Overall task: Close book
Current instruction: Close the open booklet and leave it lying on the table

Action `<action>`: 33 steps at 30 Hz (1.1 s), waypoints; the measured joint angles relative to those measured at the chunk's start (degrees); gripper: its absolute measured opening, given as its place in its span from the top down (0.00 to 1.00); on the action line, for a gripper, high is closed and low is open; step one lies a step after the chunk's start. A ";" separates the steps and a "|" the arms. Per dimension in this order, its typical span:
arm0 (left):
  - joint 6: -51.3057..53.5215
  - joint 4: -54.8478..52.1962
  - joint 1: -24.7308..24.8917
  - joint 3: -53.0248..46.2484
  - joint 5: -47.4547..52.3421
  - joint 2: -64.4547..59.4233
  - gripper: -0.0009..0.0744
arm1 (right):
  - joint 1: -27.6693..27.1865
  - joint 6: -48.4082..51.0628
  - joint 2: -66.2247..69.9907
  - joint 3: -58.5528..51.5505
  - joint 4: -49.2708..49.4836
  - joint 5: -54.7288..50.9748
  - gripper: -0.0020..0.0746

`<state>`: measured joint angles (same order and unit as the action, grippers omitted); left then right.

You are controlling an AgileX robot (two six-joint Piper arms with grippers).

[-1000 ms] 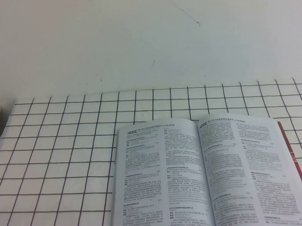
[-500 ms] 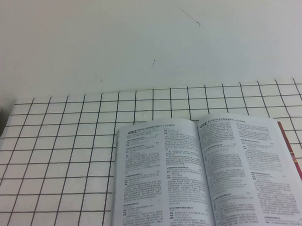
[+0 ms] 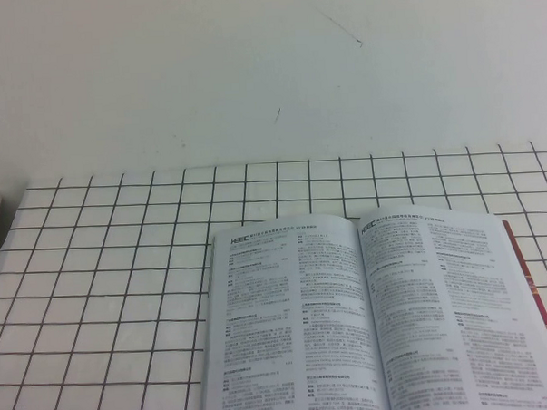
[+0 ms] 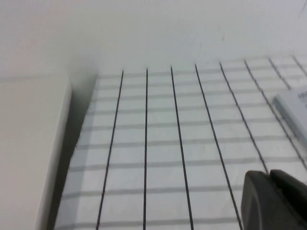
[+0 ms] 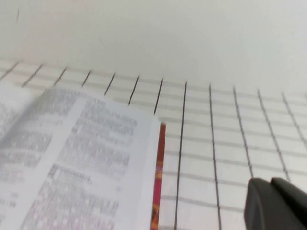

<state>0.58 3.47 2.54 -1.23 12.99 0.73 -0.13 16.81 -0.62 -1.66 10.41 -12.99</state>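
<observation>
The book point(image 3: 378, 318) lies open and flat, pages up, toward the near right corner of the counter point(image 3: 113, 266). Its spine runs from the near edge toward the far edge. A strip of red cover point(image 3: 536, 293) shows beyond the right-hand page, so the cover lies underneath and that outer edge looks like the natural place to get under and lift.

Neither arm shows in the high view. The right end effector point(image 5: 273, 196) hangs above the bare grid cloth just beside the book's right side, with the red cover point(image 5: 158, 182) in its wrist camera's sight. It seems the better placed for the fold. The left end effector point(image 4: 272, 191) hangs over the left part of the counter, near a white block point(image 4: 29, 143) at the left edge and well apart from the book. For both, only a dark tip shows, so I cannot tell whether either is open or closed. Nothing touches the book; the closing is not yet begun.
</observation>
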 joint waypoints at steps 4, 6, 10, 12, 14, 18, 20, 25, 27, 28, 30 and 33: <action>0.00 0.00 0.00 0.00 -11.56 0.00 0.99 | 0.00 0.00 0.00 0.00 0.00 10.15 0.98; 0.00 0.10 0.00 0.00 -16.95 0.00 0.99 | 0.00 0.00 0.00 0.00 0.00 15.79 0.98; 0.00 0.20 0.00 0.00 -24.36 0.00 0.99 | 0.00 0.00 0.00 0.00 0.00 22.31 0.98; 0.00 0.20 0.00 0.00 -25.51 0.00 0.99 | 0.00 0.00 0.00 0.00 0.00 23.02 0.98; 0.00 0.20 0.00 0.00 -25.96 0.00 0.99 | 0.00 0.00 0.00 0.00 0.00 23.06 0.98; 0.00 0.20 0.00 0.00 -26.35 0.00 0.99 | 0.00 0.00 0.00 0.00 0.00 23.06 0.98; 0.00 0.20 0.00 0.00 -26.49 0.00 0.99 | 0.00 0.00 0.00 0.00 0.00 23.69 0.98; -0.58 0.34 0.00 0.00 -32.41 0.00 0.99 | 0.00 -1.38 0.00 0.00 0.00 31.24 0.98; -2.84 0.55 0.00 0.00 -37.07 0.00 0.99 | 0.00 -2.09 0.00 0.00 0.00 38.23 0.98; -4.68 0.55 0.00 0.00 -40.60 0.00 0.99 | 0.00 -2.35 0.00 0.00 0.00 42.74 0.98; -8.09 0.90 0.00 0.00 -48.23 0.00 0.99 | 0.00 -3.26 0.00 0.00 0.00 51.31 0.98; -12.22 2.38 0.00 0.00 -59.51 0.07 0.99 | 0.00 -6.36 -0.09 0.12 0.00 61.56 0.98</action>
<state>-11.64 5.85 2.54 -1.23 -46.53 0.80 -0.13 10.45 -0.71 -1.53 10.41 48.58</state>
